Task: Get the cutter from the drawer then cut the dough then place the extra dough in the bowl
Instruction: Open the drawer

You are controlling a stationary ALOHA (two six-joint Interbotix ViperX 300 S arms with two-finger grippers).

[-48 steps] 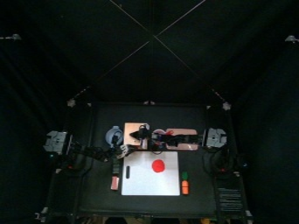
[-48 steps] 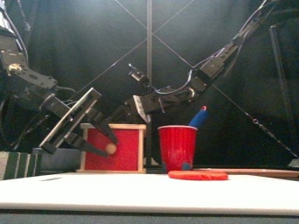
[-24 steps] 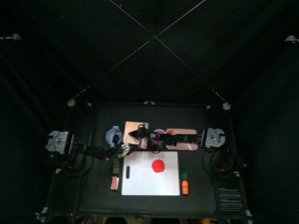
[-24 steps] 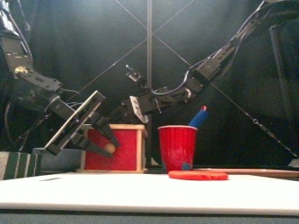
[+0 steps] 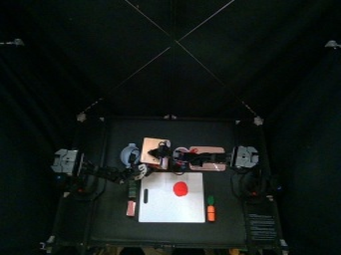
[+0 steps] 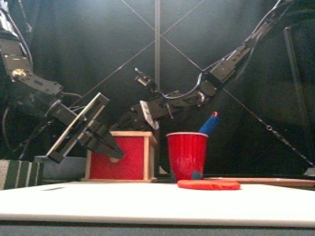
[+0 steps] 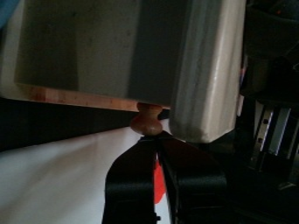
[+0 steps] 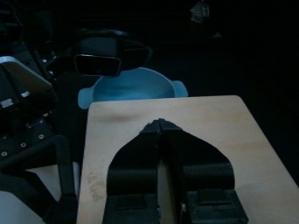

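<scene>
Item, wooden box (image 5: 156, 146): pale, left of centre in the top view at the back of the table, its red drawer front (image 6: 123, 164) facing the front camera and sitting within the frame; item, drawer knob (image 7: 149, 120): small and rounded, at mid-frame in the left wrist view, pinched between the tips of the left gripper (image 7: 151, 138), jaws clenched on it; item, right gripper (image 8: 163, 129): jaws pressed together with nothing between them, tips over the box's flat top at the centre of the right wrist view; item, blue-grey bowl (image 8: 131, 87): just beyond the box's far edge, upper left of that frame (in the top view it lies left of the box); item, red dough (image 6: 207, 184): a flat disc on the white cutting board (image 5: 186, 207), lower right of centre in the front view, apart from both grippers; item, red cup (image 6: 187, 155): upright just right of the box, a blue knife (image 6: 209, 123) leaning out of it.
</scene>
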